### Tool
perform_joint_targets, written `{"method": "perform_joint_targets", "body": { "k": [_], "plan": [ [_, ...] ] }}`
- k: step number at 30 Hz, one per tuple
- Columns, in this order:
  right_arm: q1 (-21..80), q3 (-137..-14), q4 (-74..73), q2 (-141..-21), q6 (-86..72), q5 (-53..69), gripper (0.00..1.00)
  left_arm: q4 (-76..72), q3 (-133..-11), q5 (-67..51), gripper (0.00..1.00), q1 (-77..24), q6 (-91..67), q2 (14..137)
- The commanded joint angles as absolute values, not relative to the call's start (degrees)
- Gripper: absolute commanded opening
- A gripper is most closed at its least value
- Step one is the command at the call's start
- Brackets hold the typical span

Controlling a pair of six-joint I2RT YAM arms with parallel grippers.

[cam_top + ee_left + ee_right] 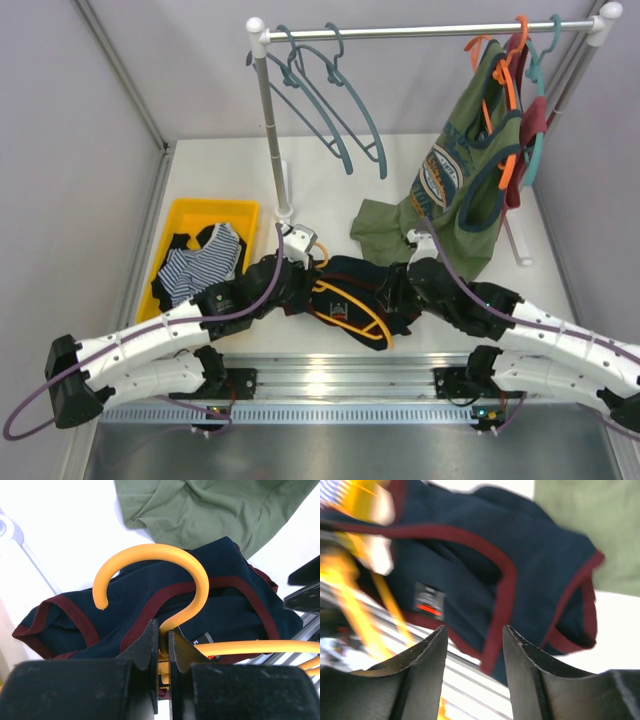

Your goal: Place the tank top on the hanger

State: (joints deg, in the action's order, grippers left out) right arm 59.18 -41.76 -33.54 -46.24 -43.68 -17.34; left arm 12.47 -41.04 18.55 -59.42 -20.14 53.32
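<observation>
Bright, even light; glare whitens the table. Motion blur smears the hanger in the right wrist view; the other views are sharp.

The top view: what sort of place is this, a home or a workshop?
Probably a robot test cell set up for hanging clothes, not a home: plain grey walls close in a white table, a clothes rail carries hangers, and a yellow bin holds laundry.

Pale grey walls, white table, metal clothes rail.
</observation>
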Motion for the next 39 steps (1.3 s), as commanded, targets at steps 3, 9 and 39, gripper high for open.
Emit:
{"method": "perform_joint_targets", "body": {
  "k": [3,9,39],
  "plan": [
    [59.85,-44.12,-39.02,-50.27,-45.35,-16.8,0.44,11.42,-43.86,20.74,0.0,-60.03,-18.63,52.21],
    [59.85,-42.98,-38.41,-52.55,-43.95,-15.56,0.44,11.43,-43.95,20.83,0.0,-60.21,-19.07,52.47],
    [59.85,-40.16,-35.42,-52.91,-44.12,-17.05,0.43,10.72,-43.59,22.5,0.0,-61.0,-19.69,53.61]
  ]
}}
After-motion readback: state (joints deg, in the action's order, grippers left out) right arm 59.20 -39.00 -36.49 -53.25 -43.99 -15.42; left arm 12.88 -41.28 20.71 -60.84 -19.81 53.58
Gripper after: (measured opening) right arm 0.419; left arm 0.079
